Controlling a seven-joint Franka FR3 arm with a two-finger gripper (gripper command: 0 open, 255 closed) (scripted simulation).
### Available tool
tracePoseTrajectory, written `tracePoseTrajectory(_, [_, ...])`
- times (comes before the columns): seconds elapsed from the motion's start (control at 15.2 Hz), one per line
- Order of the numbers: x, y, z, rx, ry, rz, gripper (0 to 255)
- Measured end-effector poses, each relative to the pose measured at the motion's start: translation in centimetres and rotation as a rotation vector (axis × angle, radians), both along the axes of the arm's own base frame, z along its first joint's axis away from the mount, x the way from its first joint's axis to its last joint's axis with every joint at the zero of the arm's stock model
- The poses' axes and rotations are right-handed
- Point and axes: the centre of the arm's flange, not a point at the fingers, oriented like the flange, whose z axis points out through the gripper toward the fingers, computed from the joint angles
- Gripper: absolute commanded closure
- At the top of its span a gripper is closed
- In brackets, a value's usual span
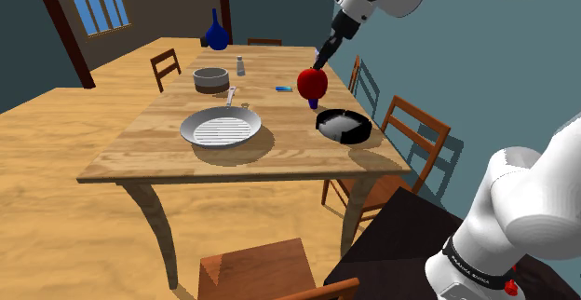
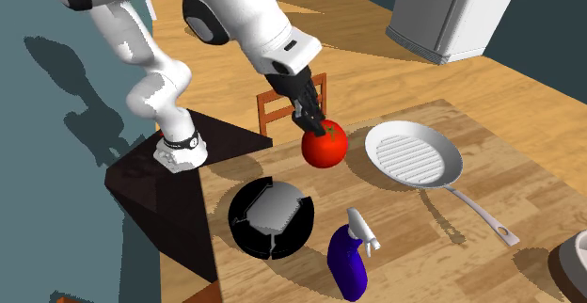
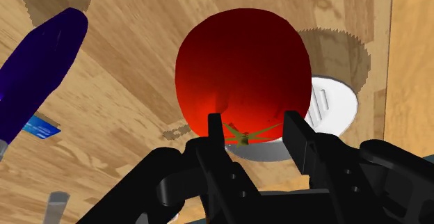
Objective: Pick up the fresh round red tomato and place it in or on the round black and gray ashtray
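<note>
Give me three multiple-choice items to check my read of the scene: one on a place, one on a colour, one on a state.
1. Where is the round red tomato?
A. on a chair seat
B. in the air, off the wooden table
C. on the floor

2. What colour is the spray bottle beside the round black ashtray with a grey inside?
A. dark blue
B. yellow
C. green

3. The black two-finger end effector is:
A. open, clear of the tomato
B. shut on nothing
C. shut on the tomato

Answers:
1 B: in the wrist view its shadow lies apart from it on the wood.
2 A: the second exterior view shows a dark blue body with a pale trigger head.
3 C: both fingers clasp the tomato at its stem end.
</note>
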Motion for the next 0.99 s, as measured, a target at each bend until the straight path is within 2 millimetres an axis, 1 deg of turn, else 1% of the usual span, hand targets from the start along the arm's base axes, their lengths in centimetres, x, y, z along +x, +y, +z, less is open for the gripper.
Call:
tracePoseTrajectory(0.2, [-2.4,-2.9,1.0,0.0,0.0,0.0,255])
tracePoseTrajectory(0.26, [-3.1,-4.1,1.6,0.0,0.0,-0.001,255])
tracePoseTrajectory(0.46, [-5.2,-7.6,2.5,0.0,0.0,-0.001,255])
tracePoseTrajectory(0.73, [-8.0,-11.8,3.8,0.0,0.0,-0.001,255])
tracePoseTrajectory(0.86, [-8.6,-12.7,3.6,0.0,0.0,0.0,255])
tracePoseTrajectory(0.99, [-8.8,-12.8,2.5,0.0,0.001,0.0,255])
